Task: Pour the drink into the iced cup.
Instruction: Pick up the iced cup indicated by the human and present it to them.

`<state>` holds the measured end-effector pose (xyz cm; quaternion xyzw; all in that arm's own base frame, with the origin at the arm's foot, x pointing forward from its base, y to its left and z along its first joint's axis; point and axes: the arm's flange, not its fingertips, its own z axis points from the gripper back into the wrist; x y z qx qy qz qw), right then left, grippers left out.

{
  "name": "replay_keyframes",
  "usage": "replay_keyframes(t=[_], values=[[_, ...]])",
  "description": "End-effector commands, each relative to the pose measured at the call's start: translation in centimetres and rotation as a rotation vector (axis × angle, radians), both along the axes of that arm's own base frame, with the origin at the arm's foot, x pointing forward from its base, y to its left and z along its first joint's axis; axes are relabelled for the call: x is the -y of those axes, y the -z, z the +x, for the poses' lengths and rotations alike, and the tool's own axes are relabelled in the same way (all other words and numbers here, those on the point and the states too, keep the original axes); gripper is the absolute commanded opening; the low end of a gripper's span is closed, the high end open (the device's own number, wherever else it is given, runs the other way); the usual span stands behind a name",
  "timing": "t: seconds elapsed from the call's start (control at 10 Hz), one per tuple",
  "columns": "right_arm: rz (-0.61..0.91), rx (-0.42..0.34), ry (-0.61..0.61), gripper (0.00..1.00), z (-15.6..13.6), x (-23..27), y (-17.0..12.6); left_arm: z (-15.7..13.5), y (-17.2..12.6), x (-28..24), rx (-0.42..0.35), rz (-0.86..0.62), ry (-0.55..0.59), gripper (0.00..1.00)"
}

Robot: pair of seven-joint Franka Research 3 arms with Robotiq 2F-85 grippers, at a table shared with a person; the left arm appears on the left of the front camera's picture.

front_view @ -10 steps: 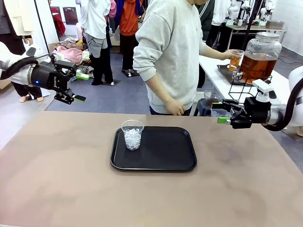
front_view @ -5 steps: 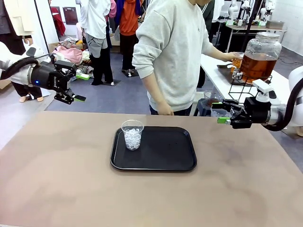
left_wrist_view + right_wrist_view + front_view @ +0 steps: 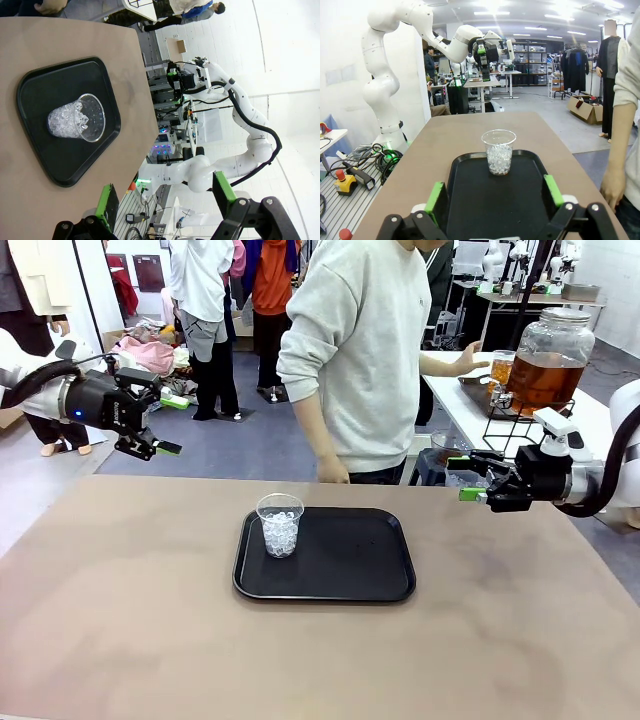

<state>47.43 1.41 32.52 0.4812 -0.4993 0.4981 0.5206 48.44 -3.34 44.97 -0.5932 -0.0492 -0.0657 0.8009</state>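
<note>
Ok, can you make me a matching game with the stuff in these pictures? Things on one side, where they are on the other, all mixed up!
Things:
1. iced cup
2. black tray
3. big glass jar
4. small cup of drink

Places:
A. lying flat on the brown table
B. up on a black wire stand on the side table
C. close beside the big glass jar
D. standing on the black tray, at its left end

Pairs: 1-D, 2-A, 3-B, 4-C.
</note>
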Motion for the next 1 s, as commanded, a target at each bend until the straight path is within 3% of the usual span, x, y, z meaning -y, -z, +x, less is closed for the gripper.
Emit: replay_keyframes(t=[0.0, 0.9], values=[[-0.001, -0.001, -0.002, 1.0, 0.18, -0.1, -0.29, -0.06, -0.2, 0.07, -0.005, 0.001, -0.007, 1.0], [-0.001, -0.001, -0.002, 1.0, 0.18, -0.1, -0.29, -0.06, -0.2, 0.07, -0.005, 0.001, -0.007, 1.0]])
